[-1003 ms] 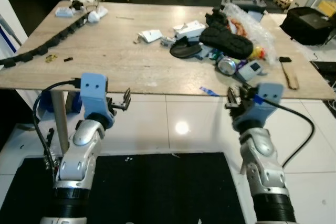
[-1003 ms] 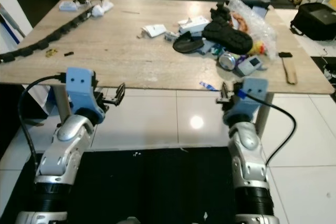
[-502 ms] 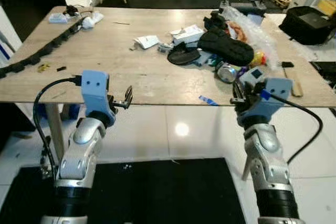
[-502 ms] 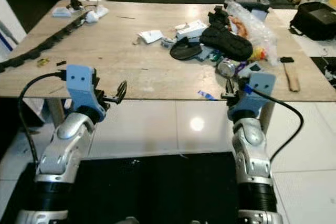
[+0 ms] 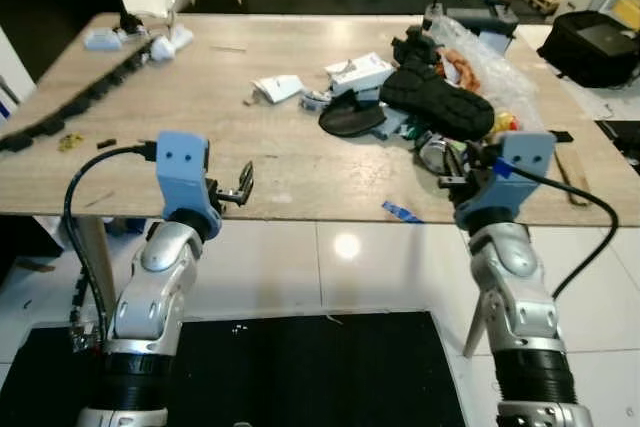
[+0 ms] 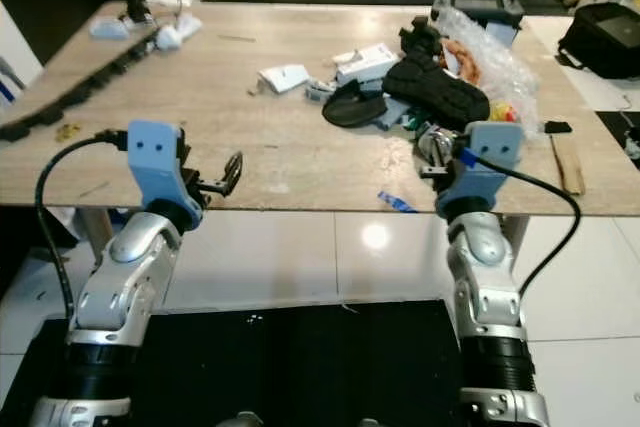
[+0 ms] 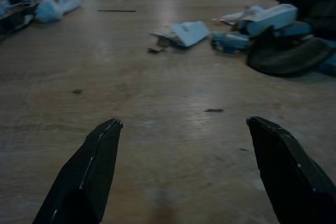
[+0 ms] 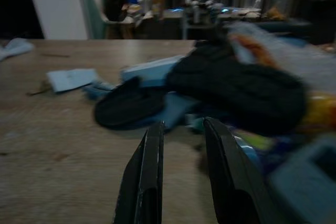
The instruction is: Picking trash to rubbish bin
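Observation:
Trash lies on the wooden table (image 5: 200,137): a crumpled white paper (image 5: 278,87), a white box (image 5: 360,72), a black shoe (image 5: 437,107), a flat black sole (image 5: 350,120), a clear plastic bag (image 5: 490,62) and a silver can (image 6: 432,142). A blue scrap (image 5: 403,212) hangs at the near edge. My left gripper (image 5: 240,185) is open over the table's front edge, its fingers (image 7: 89,171) wide apart with the paper (image 7: 189,31) well beyond them. My right gripper (image 5: 455,162) is shut and empty at the edge, right by the can, facing the shoe (image 8: 241,90).
A black cable chain (image 5: 90,97) runs along the table's left side. A black bag (image 5: 600,47) stands on the floor at the right, and a wooden stick (image 5: 572,182) lies at the table's right end. A black mat (image 5: 300,367) covers the floor below me.
The camera has moved closer to the table. Both grippers have moved forward to the table edge; the right one now reaches the can.

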{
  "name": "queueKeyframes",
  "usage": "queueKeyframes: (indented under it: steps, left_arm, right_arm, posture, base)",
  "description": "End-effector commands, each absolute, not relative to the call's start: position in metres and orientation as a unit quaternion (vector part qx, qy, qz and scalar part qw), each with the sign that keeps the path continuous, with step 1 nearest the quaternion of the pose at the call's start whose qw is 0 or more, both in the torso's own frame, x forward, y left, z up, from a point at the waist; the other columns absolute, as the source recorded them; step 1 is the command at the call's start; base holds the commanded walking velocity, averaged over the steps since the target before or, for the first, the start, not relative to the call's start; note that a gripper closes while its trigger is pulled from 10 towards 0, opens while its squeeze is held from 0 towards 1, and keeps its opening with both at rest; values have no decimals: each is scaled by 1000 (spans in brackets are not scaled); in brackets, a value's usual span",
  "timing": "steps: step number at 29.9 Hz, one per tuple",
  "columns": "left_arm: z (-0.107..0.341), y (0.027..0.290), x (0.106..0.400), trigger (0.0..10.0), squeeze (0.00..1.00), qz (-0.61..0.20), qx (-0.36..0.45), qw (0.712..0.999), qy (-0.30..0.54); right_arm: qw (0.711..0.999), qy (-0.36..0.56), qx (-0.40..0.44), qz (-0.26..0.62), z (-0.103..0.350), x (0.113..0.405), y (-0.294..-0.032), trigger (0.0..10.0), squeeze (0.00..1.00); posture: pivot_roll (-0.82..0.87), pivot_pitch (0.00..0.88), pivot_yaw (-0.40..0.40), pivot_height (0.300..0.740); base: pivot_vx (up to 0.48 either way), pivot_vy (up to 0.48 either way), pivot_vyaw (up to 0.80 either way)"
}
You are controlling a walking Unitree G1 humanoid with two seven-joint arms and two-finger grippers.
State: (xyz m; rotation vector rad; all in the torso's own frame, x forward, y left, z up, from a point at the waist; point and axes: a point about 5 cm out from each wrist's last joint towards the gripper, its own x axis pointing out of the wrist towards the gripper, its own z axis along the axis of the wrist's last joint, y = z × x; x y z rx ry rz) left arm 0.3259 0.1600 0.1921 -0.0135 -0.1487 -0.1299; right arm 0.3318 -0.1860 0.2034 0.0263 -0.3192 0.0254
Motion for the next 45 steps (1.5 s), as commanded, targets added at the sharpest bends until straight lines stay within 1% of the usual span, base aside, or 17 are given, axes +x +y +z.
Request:
queueKeyframes:
  steps: [1, 7, 15, 35, 42, 45]
  left_arm:
    - [186, 161, 324, 10000, 0, -61, -11, 996, -61]
    - [185, 164, 324, 10000, 0, -60, -4, 996, -59]
    - [186, 162, 324, 10000, 0, -66, -4, 996, -60]
    - [188, 163, 326, 10000, 0, -62, -7, 996, -62]
    - [188, 163, 326, 10000, 0, -62, -8, 996, -63]
    - [189, 163, 326, 10000, 0, -59, -9, 996, -65]
  right_arm:
    - [987, -160, 1, 16, 203, 330, -188, 10000, 0]
    - [986, -164, 4, 26, 204, 330, -185, 10000, 0]
    - [986, -164, 1, 29, 203, 331, -182, 10000, 0]
    - [984, -163, -6, 66, 201, 332, -174, 10000, 0]
    - [984, -163, -6, 75, 199, 331, -170, 10000, 0]
    - [983, -166, -1, 75, 200, 331, -169, 10000, 0]
  posture:
    - [9, 175, 18, 740]
    - [12, 172, 15, 740]
    - [10, 177, 12, 740]
    - [8, 170, 14, 740]
    - [11, 161, 13, 740]
    - [15, 157, 11, 740]
  base:
    - [315, 0, 800]
    - [315, 0, 663]
    - [315, 0, 0]
    - [314, 0, 0]
    - [314, 0, 704]
    - [315, 0, 0]
